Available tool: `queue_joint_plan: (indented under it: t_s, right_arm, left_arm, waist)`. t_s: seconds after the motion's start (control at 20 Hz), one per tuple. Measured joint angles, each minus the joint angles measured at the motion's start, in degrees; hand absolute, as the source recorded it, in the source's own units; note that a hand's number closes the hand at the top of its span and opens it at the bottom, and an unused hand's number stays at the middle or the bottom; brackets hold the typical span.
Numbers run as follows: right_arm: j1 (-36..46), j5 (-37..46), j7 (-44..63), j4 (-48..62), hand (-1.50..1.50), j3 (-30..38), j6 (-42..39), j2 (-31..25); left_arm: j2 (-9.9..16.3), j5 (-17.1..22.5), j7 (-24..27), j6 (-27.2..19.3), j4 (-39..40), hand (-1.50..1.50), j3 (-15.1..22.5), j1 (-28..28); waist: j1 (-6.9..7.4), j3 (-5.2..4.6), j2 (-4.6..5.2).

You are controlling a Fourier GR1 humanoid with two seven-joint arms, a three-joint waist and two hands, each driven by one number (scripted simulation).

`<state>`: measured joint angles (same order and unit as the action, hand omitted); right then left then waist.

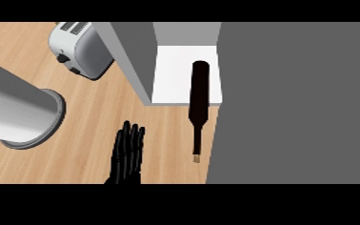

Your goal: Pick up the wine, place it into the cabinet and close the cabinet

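Wine [199,102], a dark slender bottle, lies on its side with its base on the white floor of the cabinet [172,71] and its neck and pale mouth reaching out toward the near edge over the wooden bench [158,138]. A wide grey cabinet door [288,100] stands just to the right of the bottle, filling the right side of the view. On the far left of the bench sits a silver toaster [79,47]; nearer and further left is a grey cylindrical container [25,112], its contents not visible. The left hand [126,155] rests left of the bottle's neck, apart from it, fingers [131,136] straight and together, holding nothing.
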<state>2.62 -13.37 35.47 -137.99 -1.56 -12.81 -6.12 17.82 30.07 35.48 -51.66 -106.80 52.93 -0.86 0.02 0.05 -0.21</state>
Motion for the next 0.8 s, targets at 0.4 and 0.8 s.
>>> queue_joint_plan:
  t_s: [0.4,0.8]
  right_arm:
    - [-3.4,-1.0,-0.7,-0.2,1.50,-2.9,-4.2,-0.4]
    - [-6.8,-2.1,3.7,0.1,1.50,-10.9,-3.3,2.9]
  left_arm:
    - [10.1,1.3,0.6,6.7,-8.5,-1.50,-2.5,-7.0]
    - [16.7,5.6,3.7,13.5,-12.2,-1.50,-10.2,-13.4]
  waist:
    - [-0.11,-0.03,-0.01]
    - [0.03,-0.08,-0.03]
